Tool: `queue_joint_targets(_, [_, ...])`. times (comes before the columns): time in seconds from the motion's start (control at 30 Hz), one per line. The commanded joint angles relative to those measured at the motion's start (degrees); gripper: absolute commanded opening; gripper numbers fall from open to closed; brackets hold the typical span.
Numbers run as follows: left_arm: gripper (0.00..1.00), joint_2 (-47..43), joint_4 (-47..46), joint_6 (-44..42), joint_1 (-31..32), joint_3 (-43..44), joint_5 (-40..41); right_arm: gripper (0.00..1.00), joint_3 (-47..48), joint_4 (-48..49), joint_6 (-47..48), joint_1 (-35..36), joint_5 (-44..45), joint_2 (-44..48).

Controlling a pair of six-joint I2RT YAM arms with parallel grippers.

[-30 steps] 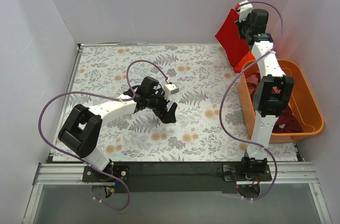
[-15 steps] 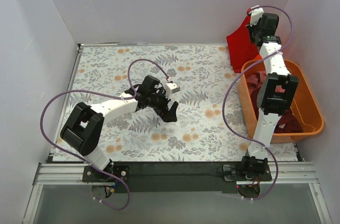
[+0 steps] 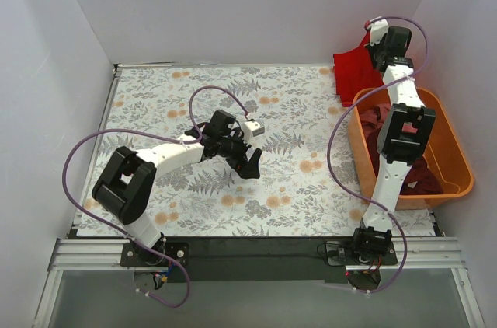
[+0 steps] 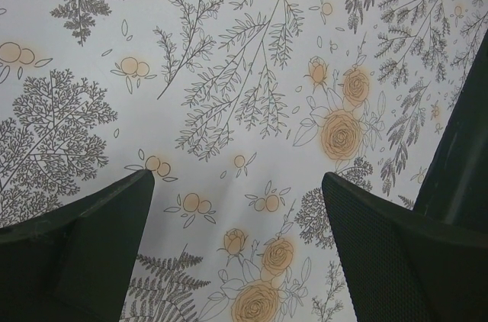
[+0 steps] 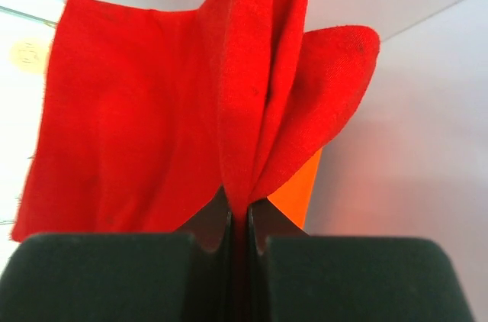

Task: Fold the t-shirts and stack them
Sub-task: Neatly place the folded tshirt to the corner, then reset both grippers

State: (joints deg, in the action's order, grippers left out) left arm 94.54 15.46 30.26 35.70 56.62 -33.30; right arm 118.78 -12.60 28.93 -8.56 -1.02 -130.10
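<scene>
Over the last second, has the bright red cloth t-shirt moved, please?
Yes: the bright red cloth t-shirt shifted rightward, toward the far rim of the orange plastic tub.

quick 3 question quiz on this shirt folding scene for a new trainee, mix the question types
1. True or false: the left gripper is shut on cloth.
2. What does the right gripper hold? A nothing; B the bright red t-shirt; C a pink towel.
3. Fill in: the maroon t-shirts lie in the orange ____.

Key
1. False: it is open over the bare flowered table cover.
2. B, pinched between the shut fingers.
3. tub
</scene>
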Motion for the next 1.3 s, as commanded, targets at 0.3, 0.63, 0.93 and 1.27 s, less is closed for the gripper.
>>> queue_joint_targets(0.3, [0.92,-0.05,2.38,-0.73,-0.20,4.28,-1.42,0.81,6.46,7.50,4.21,-1.90,8.66,-2.70])
queue_joint_targets(0.63, [0.92,-4.98,2.55,5.94,-2.74,5.60,-3.17,0.88,1.73,7.77,3.07,-1.99,4.71,9.15])
queue_joint_targets(0.93, [0.92,-5.07,10.28,17.63,-22.14,16.58,-16.69,0.98,-3.12,-13.56,-5.09,1.25,-10.93,24.36])
queue_joint_targets(1.27, [0.92,-4.27,26.28,14.40,-42.64,27.06,-5.50,0.98,-30.49,-21.50,-10.03,20.41,-24.19,42.37])
